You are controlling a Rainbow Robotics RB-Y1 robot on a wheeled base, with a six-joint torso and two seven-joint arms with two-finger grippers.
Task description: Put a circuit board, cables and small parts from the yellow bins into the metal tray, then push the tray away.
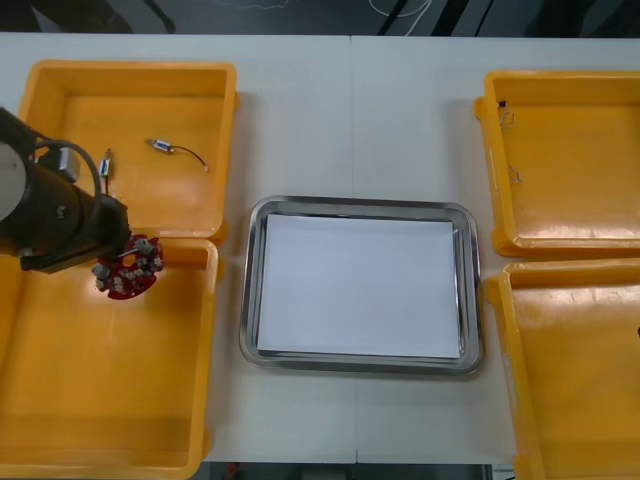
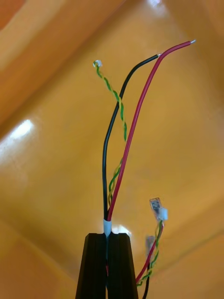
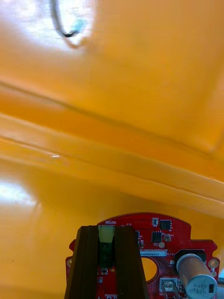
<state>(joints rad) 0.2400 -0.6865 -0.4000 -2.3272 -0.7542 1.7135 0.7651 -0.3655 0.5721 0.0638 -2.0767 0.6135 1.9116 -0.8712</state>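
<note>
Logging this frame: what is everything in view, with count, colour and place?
yellow bins: four, yellow, two at each side of the table
metal tray: one, shiny rim, white inside, between the bins
circuit board: one, red, round, held over the left near bin
small metal parts: two, silvery with dark leads, left far bin
cables: several, black, red, twisted green-yellow, held over a bin
table: one, light
left claw: black, shut on the circuit board
right claw: black, shut on the cables

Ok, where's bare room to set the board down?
The tray is bare within its rim. The far left bin holds small parts. Left gripper grips the board over the near left bin; right gripper grips cables over a bin.
</note>
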